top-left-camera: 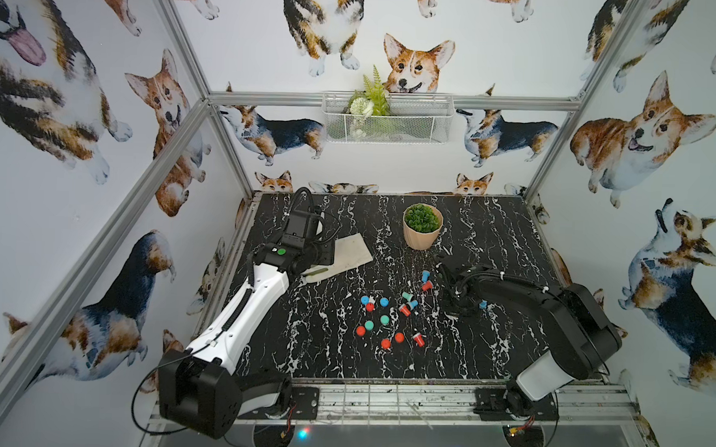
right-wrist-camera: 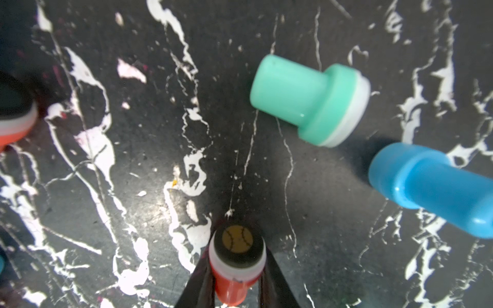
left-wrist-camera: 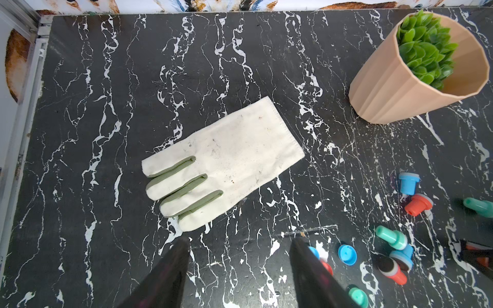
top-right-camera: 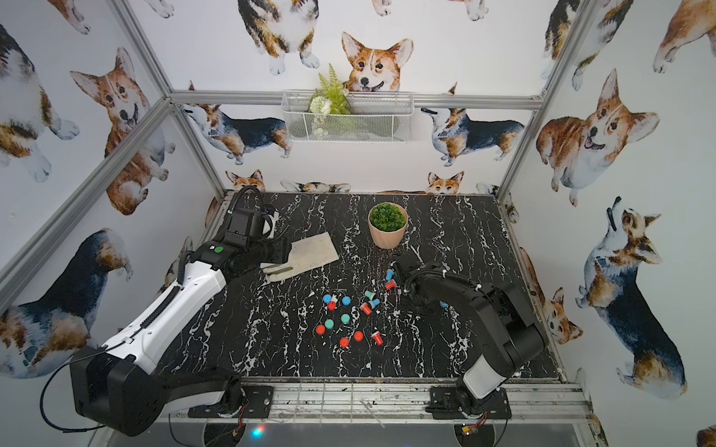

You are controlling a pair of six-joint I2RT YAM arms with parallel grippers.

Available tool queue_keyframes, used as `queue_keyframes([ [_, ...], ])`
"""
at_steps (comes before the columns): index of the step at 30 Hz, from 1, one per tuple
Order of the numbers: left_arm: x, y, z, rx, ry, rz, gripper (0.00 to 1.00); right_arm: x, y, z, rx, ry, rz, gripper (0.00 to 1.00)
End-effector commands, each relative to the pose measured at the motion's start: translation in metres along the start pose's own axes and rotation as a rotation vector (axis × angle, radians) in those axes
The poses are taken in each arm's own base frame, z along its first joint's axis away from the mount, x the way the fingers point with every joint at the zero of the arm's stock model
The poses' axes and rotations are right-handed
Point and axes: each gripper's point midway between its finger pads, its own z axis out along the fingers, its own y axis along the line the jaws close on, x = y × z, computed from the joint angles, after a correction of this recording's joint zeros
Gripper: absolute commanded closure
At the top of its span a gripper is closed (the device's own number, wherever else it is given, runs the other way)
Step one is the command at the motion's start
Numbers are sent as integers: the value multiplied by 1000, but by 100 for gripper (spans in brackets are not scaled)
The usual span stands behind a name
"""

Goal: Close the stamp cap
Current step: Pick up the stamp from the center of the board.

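Currently the red stamp (right-wrist-camera: pixel 232 286) is clamped by its handle in the right gripper (right-wrist-camera: pixel 237 257), with the jaws closed snug on both sides of it. The ink face (right-wrist-camera: pixel 237 238) is exposed, turned up toward the wrist camera and close to the marble tabletop (right-wrist-camera: pixel 133 165). No cap is on it yet. In both top views the grip itself is hidden under the right arm; it sits on the robot's side of the plant pot (top-left-camera: pixel 422 235), off toward the right arm. The left gripper (left-wrist-camera: pixel 240 266) is held open with nothing between the jaws, above the glove (left-wrist-camera: pixel 234 160) on the pot's opposite side. Loose caps are scattered farther from the pot than the lying stamps, toward the robot, and a red cap (top-left-camera: pixel 399 337) looks like the match. For this step, the handle should be gripped low so the white collar is left free. The face should be squared over the cap's mouth, then pressed straight down until seated. Whether that cap lies mouth-up cannot be told from here; if not, it would need to be flipped or held by the left gripper. The teal stamp (right-wrist-camera: pixel 309 101) and blue stamp (right-wrist-camera: pixel 432 186) lie close to the held one and should be cleared on the way, since a nudge would likely roll them.
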Motion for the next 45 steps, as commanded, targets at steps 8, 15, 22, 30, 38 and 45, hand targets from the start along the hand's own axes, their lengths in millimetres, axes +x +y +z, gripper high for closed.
queue_keyframes([
  [8, -3, 0, -1, 0, -10, 4, 36, 6, -2, -4, 11, 17, 3, 64],
  [15, -3, 0, 0, 3, -8, 2, 36, 6, -2, -6, 8, 13, 2, 68],
  [22, -3, -1, 0, 6, -9, 1, 36, 3, 0, -2, 17, 9, -12, 74],
  [30, -2, 0, 1, 4, -6, 1, 36, 3, 0, 6, 27, 8, -25, 78],
  [38, -2, -1, 1, 10, -5, 1, 36, -4, 1, -13, -3, -44, -39, 84],
  [45, -2, -19, 2, 103, -7, -1, 37, -13, 35, -56, -173, -172, -266, 87],
])
